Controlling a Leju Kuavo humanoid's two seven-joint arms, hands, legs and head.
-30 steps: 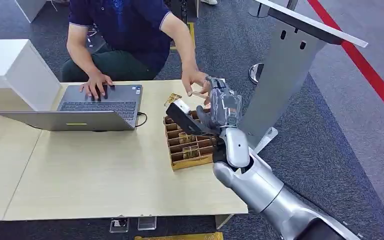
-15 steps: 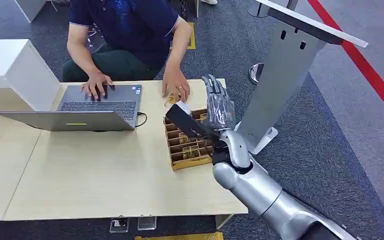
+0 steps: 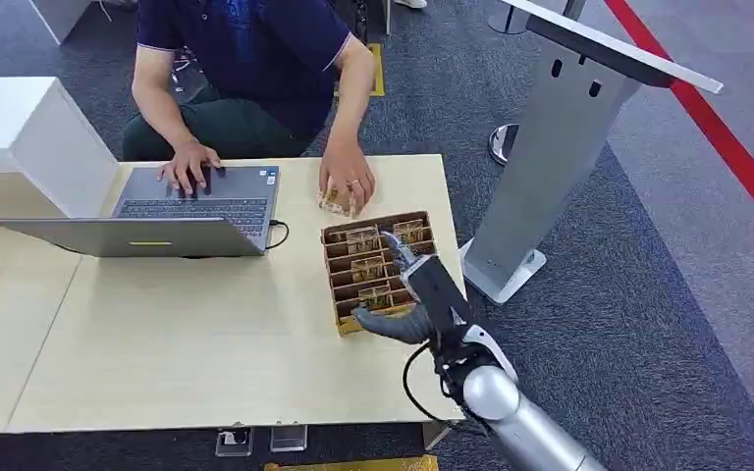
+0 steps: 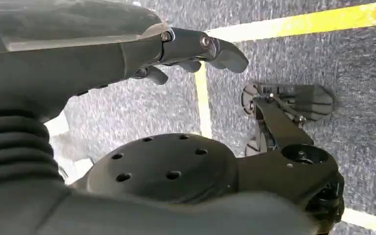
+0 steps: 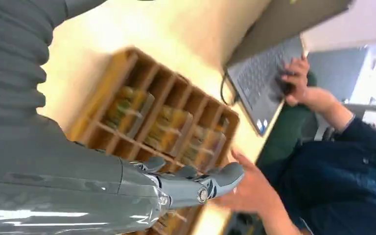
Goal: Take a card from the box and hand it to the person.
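Brown cardboard describes the slotted box that your right hand is poised over, its compartments holding clear, gold-tinted cards that stand in the slots. You can see the hand held flat above the near end of the box, fingers stretched forward and apart, thick grey thumb swung out to the side over the box's near corner; nothing is in it, so read it as open and empty. The right wrist view agrees: the fingers hang extended above the wooden-looking dividers with no card between them (the picture is blurred, so finer contact cannot be judged).

Beyond the fingertips, past the far end of the box, the person's hand rests on the pale wooden worktop with a clear, gold-tinted card under its fingers, just beside the box's far rim. The person's other hand lies on the keyboard of an open grey laptop, well to the left of your hand.

Your left hand hangs over grey carpet crossed by yellow floor lines, fingers loosely extended and holding nothing.
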